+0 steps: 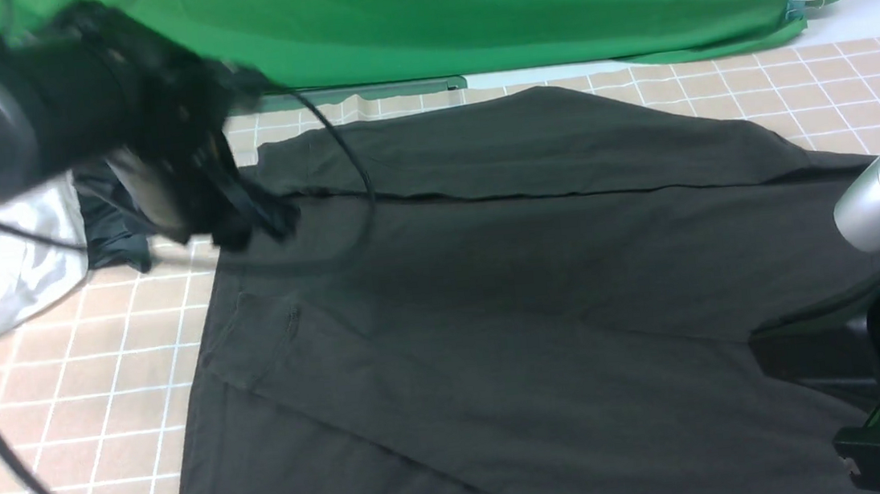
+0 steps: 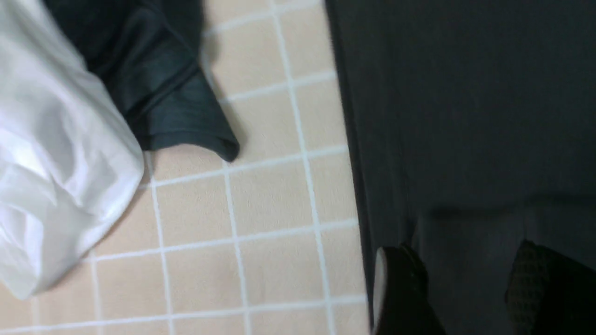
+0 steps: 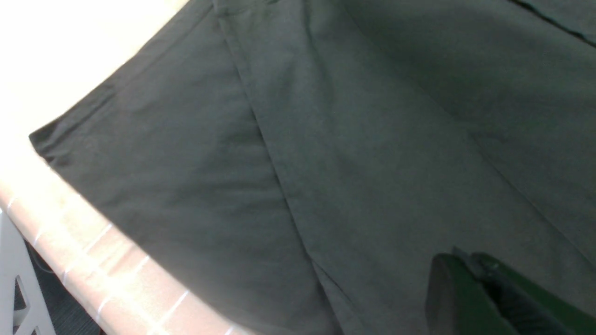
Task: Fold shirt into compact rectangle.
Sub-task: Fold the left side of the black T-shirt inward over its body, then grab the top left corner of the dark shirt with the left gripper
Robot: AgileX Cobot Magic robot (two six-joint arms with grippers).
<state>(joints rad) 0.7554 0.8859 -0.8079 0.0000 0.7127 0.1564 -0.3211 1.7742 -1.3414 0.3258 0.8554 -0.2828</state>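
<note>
The left claw (image 2: 465,270) stands half wide and empty, pointing down from an outstretched arm. Beneath it the large black long-sleeved cotton shirt (image 1: 493,290) lies spread on the peach tiled counter (image 1: 97,377). It should lift straight up so the fold is not dragged. The right claw (image 3: 458,286), pinched closed, sits high over the cloth.

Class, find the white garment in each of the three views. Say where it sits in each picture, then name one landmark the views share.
Front view: the white garment lies crumpled at the left edge, partly behind the left arm.
Left wrist view: the white garment looms large, across bare tiles from the shirt's edge.
Right wrist view: not in it.
Shared landmark: the black shirt shows in all three views.
</note>
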